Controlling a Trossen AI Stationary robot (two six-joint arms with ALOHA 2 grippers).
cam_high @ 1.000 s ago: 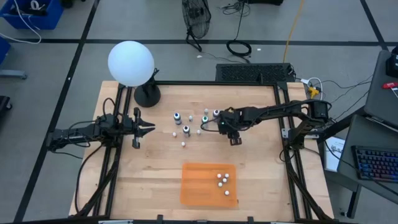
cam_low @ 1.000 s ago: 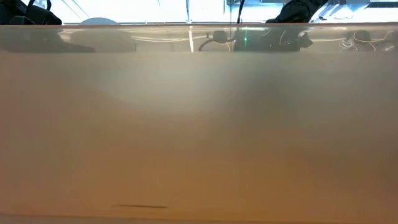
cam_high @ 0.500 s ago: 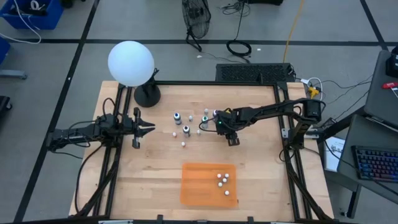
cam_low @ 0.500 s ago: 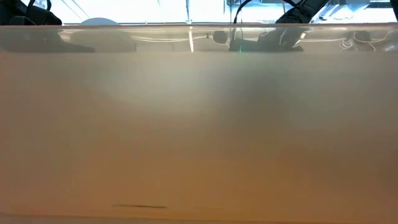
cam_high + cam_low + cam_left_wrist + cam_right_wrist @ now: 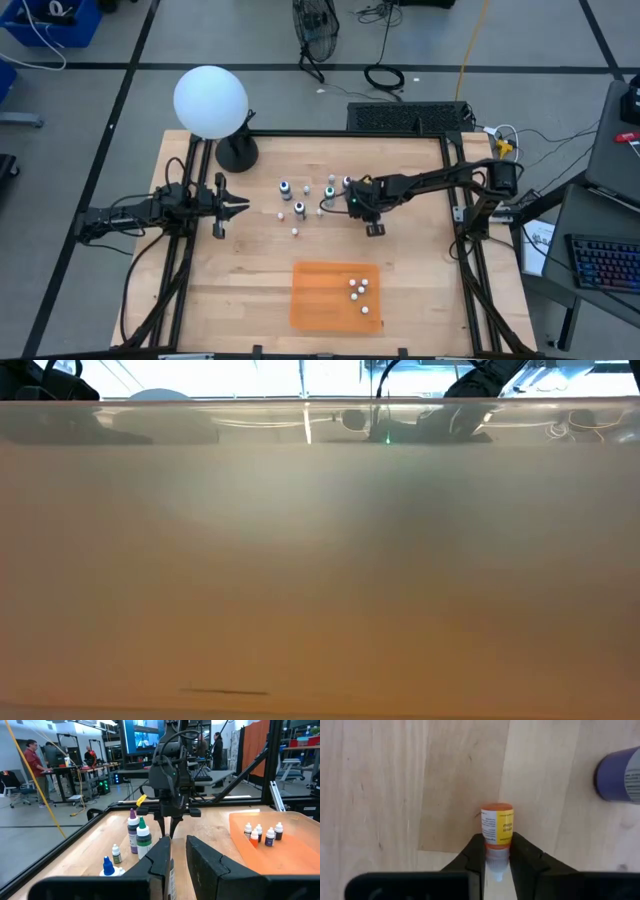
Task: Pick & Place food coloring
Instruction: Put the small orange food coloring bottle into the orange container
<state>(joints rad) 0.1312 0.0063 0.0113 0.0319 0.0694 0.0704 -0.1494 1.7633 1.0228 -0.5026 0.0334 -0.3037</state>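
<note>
Left hand (image 5: 243, 205) idles slightly open and empty at the left of the wooden bench (image 5: 420, 290). Loose bottles sit mid-bench; five already stand on the flat orange rectangular mat (image 5: 320, 300). Right hand (image 5: 497, 854) is pinched shut on a small orange dropper bottle with white cap and yellow label (image 5: 498, 831), gripping near its neck. Judged light, stiff plastic, slick and easily tipped: keep the grip at the neck.
</note>
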